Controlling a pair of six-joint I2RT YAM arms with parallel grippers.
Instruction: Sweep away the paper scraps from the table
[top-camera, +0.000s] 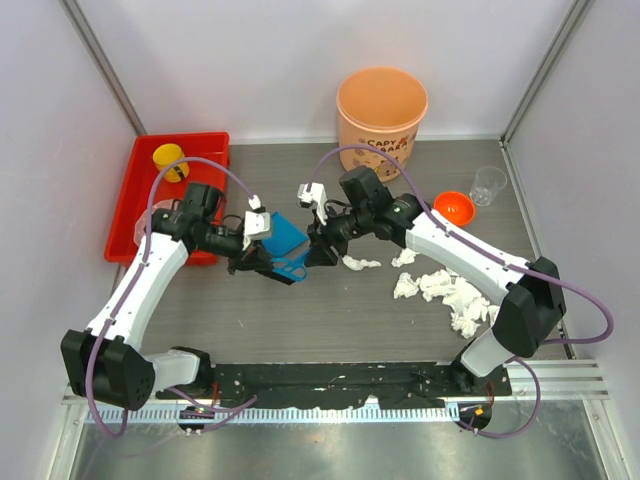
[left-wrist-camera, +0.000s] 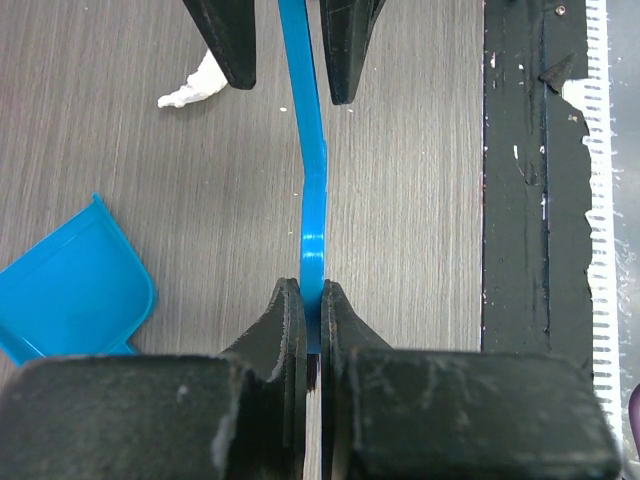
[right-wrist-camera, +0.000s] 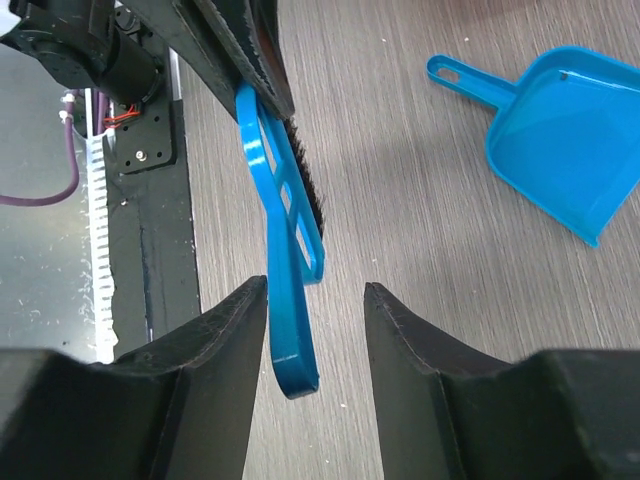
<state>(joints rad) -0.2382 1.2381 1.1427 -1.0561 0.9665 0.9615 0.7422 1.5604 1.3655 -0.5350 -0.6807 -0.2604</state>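
Heads up: from the top cam you can barely see the blue brush (left-wrist-camera: 314, 200). Both wrists bunch up right over it mid-table, and the blue dustpan (right-wrist-camera: 570, 140) is half covered there too. Far left there's a yellow thing (top-camera: 170, 160) in the red tray (top-camera: 125, 215), can't tell what it is.

The left gripper (left-wrist-camera: 312, 297) is pinched tight on one end of the brush handle. The bristles only show as a dark fringe in the right wrist cam. The right gripper (right-wrist-camera: 315, 290) is spread, one finger either side of the handle's other end. Can't tell if either finger touches it.

The paper scraps (top-camera: 440, 288) sit right of centre on the table (top-camera: 300, 325), partly tucked under the right arm (top-camera: 470, 255), with one wad just beside the grippers. Dark wood-grain top, white walls (top-camera: 300, 50), orange bucket (top-camera: 382, 105) at the back.
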